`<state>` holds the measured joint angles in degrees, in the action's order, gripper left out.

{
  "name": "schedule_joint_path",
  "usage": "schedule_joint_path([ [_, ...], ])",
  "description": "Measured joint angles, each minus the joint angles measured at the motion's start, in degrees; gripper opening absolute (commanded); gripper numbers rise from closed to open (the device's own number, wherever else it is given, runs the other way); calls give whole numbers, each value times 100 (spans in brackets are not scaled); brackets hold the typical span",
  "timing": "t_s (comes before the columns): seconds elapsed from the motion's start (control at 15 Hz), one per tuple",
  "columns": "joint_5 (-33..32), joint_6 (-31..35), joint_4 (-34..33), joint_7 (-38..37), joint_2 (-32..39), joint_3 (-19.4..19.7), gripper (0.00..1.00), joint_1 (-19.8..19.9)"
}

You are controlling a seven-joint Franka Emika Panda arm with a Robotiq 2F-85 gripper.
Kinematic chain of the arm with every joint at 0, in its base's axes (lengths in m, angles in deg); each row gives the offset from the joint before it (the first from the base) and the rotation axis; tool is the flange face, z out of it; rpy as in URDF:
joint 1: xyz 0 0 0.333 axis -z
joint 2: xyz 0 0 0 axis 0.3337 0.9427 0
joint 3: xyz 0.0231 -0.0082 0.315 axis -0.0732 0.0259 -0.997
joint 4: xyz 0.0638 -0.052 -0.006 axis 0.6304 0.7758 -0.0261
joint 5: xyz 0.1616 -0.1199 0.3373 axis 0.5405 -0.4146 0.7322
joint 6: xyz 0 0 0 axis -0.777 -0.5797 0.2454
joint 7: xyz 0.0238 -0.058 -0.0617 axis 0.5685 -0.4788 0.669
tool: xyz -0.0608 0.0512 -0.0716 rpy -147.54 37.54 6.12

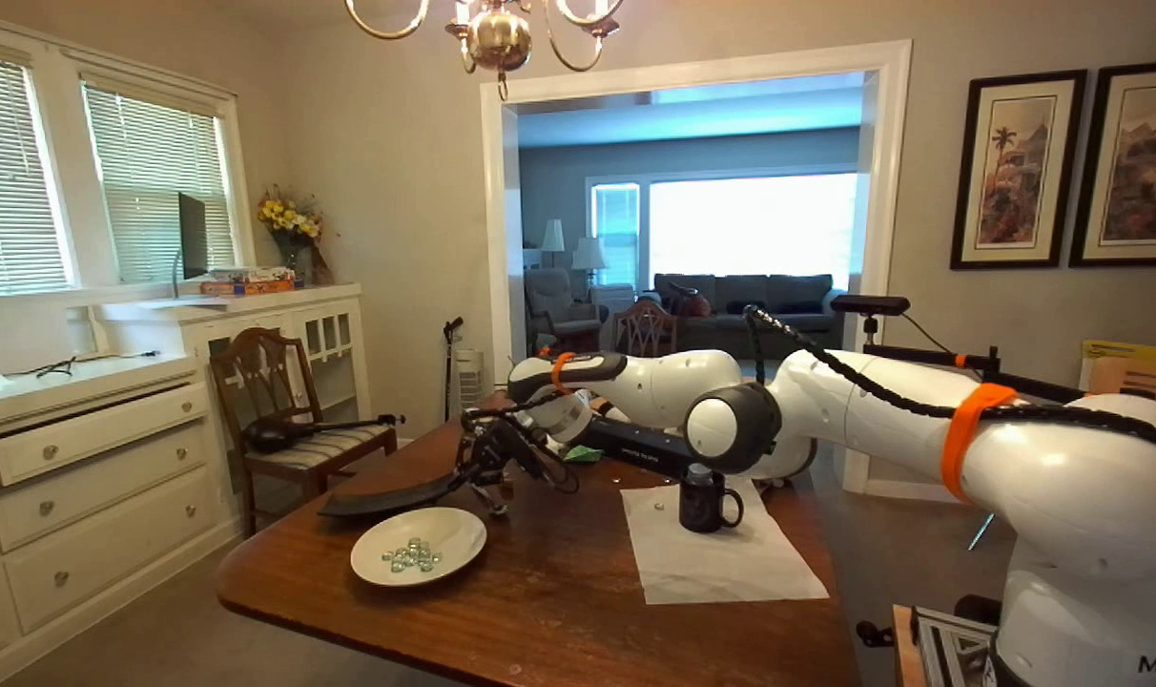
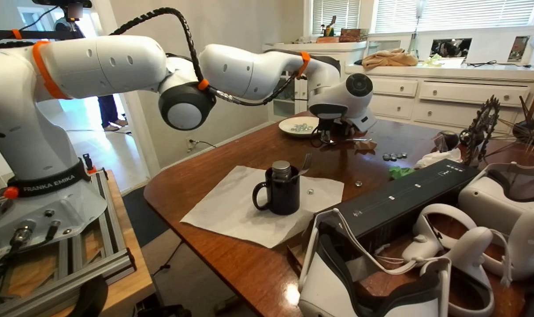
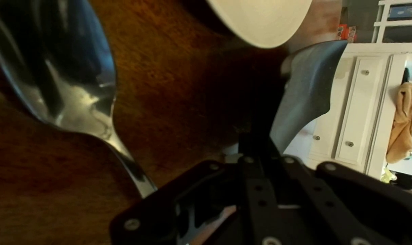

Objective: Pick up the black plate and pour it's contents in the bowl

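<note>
While the black plate is clamped at one end in the tool, whose fingers press together on it, the rest of it curves out to the left in an exterior view, left of centre and low in the frame; whether its far end touches the bench I cannot tell. In the wrist view the black plate stretches from the fingertips toward the upper right, its surface a bluish grey in the light. Just beside it, lower in that exterior frame, sits the bowl, a shallow white dish, and the contents, clear greenish beads, lie gathered near its middle. The wrist view has the bowl's rim at the top edge and a metal spoon at the left, its handle slanting down toward the tool. In an exterior view, loose beads cluster on the bench right of centre, near a crumpled green scrap. A black mug stands upright on a white sheet at the middle of the same frame, a metal-lidded jar and a fork in it. A long black box lies right of the sheet.
</note>
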<state>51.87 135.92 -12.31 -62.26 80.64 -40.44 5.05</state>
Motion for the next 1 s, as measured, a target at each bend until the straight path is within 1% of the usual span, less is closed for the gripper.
schedule_joint_path([
  [0.47, 61, 71, 137, 77, 0, -85, 2, 44],
  [0.53, 66, 80, 140, 80, 0, -87, 26, 45],
  [0.6, 70, 86, 141, 81, 0, -89, 35, 48],
  [0.73, 104, 99, 141, 87, 0, -115, 47, 59],
  [0.93, 136, 111, 138, 89, -2, -135, 72, 81],
  [1.0, 136, 111, 133, 89, -3, -135, 78, 89],
])
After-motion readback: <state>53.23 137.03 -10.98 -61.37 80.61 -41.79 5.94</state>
